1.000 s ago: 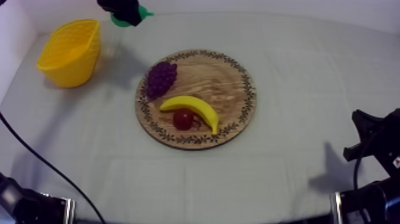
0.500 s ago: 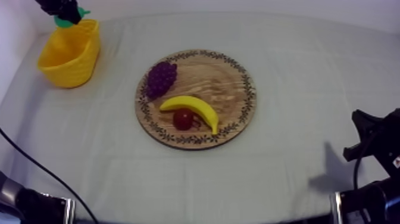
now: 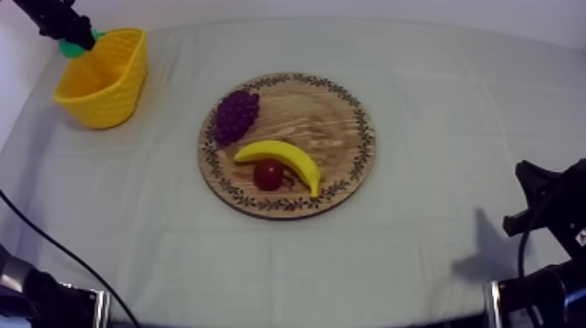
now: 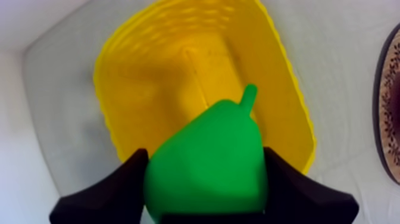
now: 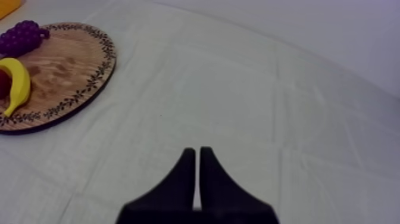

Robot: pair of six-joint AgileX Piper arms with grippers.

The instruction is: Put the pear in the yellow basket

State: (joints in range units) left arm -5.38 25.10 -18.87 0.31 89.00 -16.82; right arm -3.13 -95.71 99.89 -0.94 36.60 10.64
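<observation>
Jaws of the left gripper [image 4: 204, 164] are pinched tight on the green pear [image 4: 205, 140], which is held right above the open yellow basket [image 4: 119, 77] (not let go yet). Those of the right gripper [image 5: 198, 158] are pressed together on nothing, over the bare cloth [image 5: 250, 89]. Well away from them the wooden board [image 5: 65, 65] is seen, with the banana [image 5: 18, 80], grapes [image 5: 21, 37] and small red fruit [image 5: 3, 83] laid on it.

free: cloth [image 3: 453, 113] right of board [image 3: 323, 118] | obstacle: board with 3 fruits [image 3: 270, 150] | basket [image 3: 105, 87] mouth open upward
</observation>
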